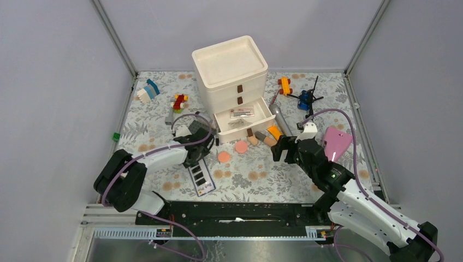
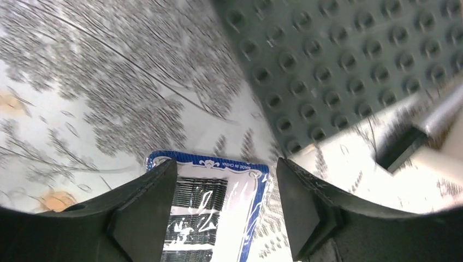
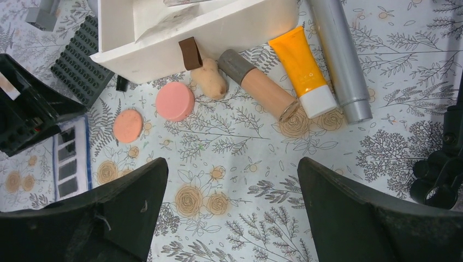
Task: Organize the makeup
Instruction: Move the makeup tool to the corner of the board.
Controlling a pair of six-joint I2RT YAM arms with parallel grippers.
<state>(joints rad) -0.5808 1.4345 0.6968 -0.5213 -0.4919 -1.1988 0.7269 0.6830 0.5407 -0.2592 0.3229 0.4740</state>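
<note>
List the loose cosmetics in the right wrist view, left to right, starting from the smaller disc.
smaller salmon disc → larger pink disc → beige sponge → grey-capped beige tube → orange tube → silver-grey tube

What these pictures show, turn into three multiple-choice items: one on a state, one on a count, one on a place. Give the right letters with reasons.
1. The white cabinet has its bottom drawer: A) open B) shut C) taken out.
2. Count of salmon-pink discs: A) one B) four C) two.
3. The orange tube lies: A) in that drawer B) between the beige tube and the silver-grey tube C) atop the cabinet.
Answers: 1 A, it juts forward, its inside showing; 2 C, both lie in front of the drawer; 3 B, the three lie side by side.
</note>
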